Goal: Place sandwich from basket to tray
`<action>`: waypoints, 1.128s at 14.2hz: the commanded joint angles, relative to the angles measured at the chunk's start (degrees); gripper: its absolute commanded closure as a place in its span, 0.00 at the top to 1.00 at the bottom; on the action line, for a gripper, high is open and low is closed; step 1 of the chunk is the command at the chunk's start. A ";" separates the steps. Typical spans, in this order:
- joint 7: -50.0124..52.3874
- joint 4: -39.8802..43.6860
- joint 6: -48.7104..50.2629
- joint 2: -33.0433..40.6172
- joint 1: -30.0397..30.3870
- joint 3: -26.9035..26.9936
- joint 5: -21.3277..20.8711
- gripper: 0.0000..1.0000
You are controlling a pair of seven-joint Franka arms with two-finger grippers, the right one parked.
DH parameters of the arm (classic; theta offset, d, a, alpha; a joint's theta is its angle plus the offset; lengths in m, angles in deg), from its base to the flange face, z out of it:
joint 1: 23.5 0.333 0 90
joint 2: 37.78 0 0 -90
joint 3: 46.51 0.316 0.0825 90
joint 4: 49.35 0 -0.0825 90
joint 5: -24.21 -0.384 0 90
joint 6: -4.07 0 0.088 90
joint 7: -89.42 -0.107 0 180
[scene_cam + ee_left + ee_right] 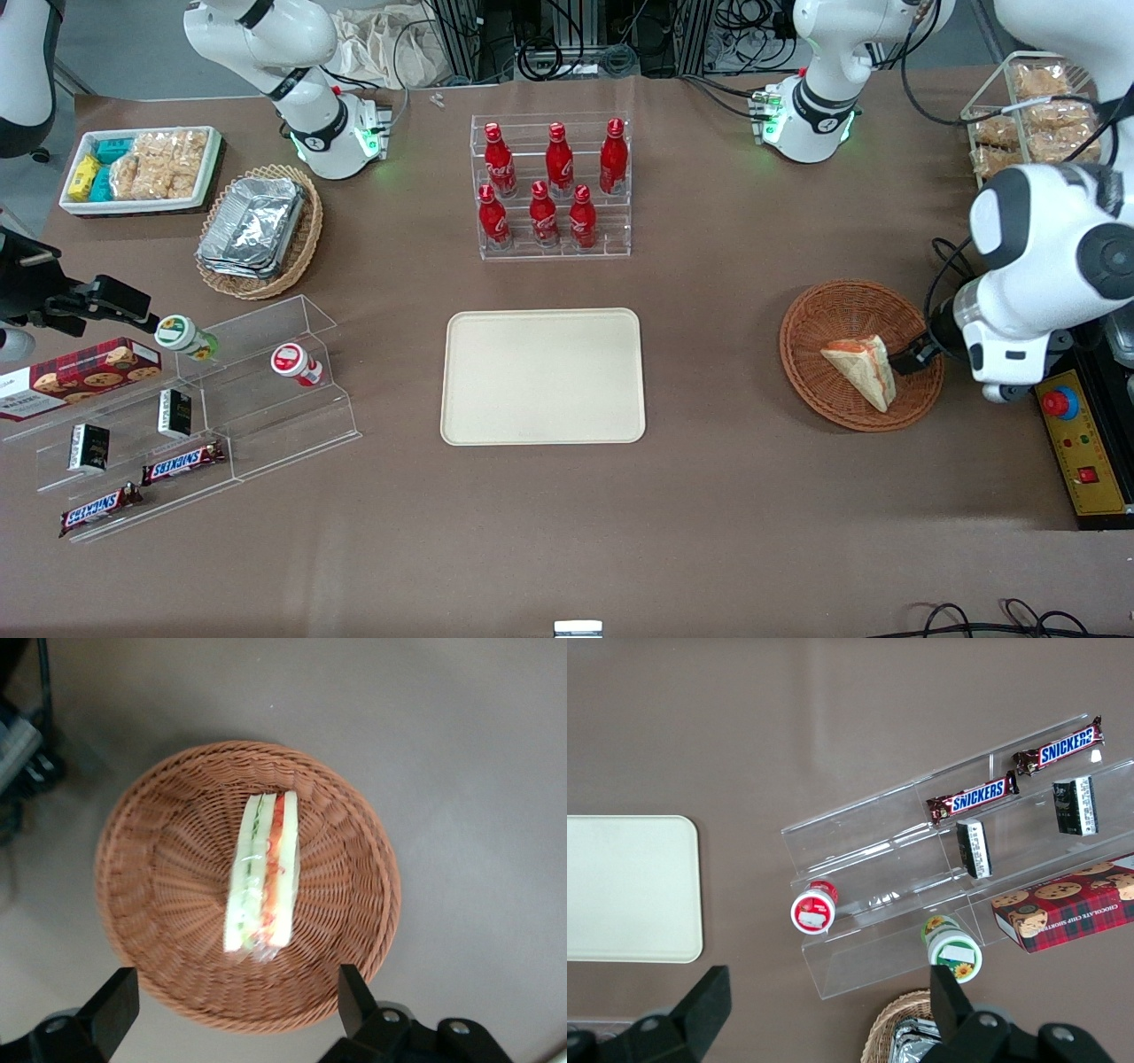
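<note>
Gripper [232, 1005] spread wide above sandwich [262, 873], filling edge showing

The basket [168, 904] under the pincer [237, 1010] is woven wicker, reddish-brown and rough, with a ribbed weave. In it, the sandwich [263, 873] has soft pale bread under a thin clear wrap that shines a little. The pincer, fingers spread wide, looks like matt black plastic. The counter [709, 496] below it is a matt brown surface. Farther from the pincer, the tray [542, 376] is smooth, matt, cream-coloured.
</note>
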 commanded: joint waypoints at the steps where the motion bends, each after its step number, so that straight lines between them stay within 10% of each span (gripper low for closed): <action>1: 7.01 -3.33 -7.06 -2.13 -0.37 -0.34 -0.06 1.00; 12: 7.03 -12.75 -19.21 -4.59 -0.11 -0.69 -0.76 0.99; 16: 7.12 -12.31 -22.03 -6.18 -0.02 -0.69 -0.85 0.05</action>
